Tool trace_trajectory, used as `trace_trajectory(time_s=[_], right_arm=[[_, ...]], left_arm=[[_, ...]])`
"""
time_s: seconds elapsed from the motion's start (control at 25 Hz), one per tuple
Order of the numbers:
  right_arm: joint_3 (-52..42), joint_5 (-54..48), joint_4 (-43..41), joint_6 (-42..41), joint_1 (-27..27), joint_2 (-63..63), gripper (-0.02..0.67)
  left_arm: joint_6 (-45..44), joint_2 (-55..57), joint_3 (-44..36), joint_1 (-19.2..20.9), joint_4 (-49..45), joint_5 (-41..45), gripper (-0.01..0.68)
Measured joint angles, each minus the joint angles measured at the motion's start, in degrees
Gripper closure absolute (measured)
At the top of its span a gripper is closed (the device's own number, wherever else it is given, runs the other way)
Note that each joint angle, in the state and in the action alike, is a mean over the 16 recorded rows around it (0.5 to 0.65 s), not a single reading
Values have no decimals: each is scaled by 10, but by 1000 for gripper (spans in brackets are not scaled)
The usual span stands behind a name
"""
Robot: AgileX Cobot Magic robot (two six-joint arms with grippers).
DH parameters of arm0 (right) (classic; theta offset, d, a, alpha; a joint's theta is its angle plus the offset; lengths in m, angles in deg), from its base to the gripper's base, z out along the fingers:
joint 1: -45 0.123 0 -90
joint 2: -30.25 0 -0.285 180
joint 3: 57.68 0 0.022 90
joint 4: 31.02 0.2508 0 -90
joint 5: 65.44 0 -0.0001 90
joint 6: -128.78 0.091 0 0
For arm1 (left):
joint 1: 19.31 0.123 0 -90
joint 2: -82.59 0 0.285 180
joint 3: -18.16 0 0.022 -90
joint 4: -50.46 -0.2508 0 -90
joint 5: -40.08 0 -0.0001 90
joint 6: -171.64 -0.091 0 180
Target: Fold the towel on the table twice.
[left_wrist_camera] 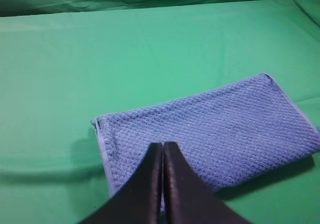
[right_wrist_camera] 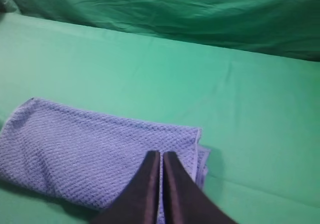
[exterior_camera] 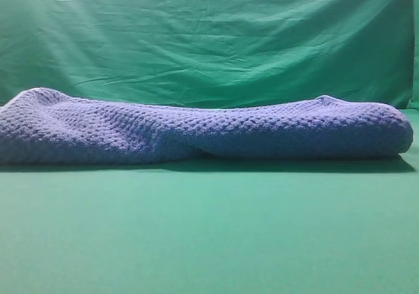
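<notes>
Seeing the towel (exterior_camera: 203,131) folded into a long band across the table (exterior_camera: 209,241).
We judge both folds look finished: layered hems show at its ends. Our left gripper (left_wrist_camera: 163,149) and right gripper (right_wrist_camera: 161,156) hover above it, jaws pressed together on nothing, likely pulled clear so the cloth lies undisturbed before the backdrop (exterior_camera: 209,38).
</notes>
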Motion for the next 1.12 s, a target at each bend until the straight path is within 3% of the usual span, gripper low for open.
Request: trace_trajectory(time_s=[0.72, 1.12], right_arm=[[-273, 94, -38, -1, 0, -293, 649], [-383, 147, -38, -7, 0, -376, 649]], left_arm=[[58, -414, -292, 0, -47, -20, 673], [123, -528, -407, 0, -109, -62, 673]])
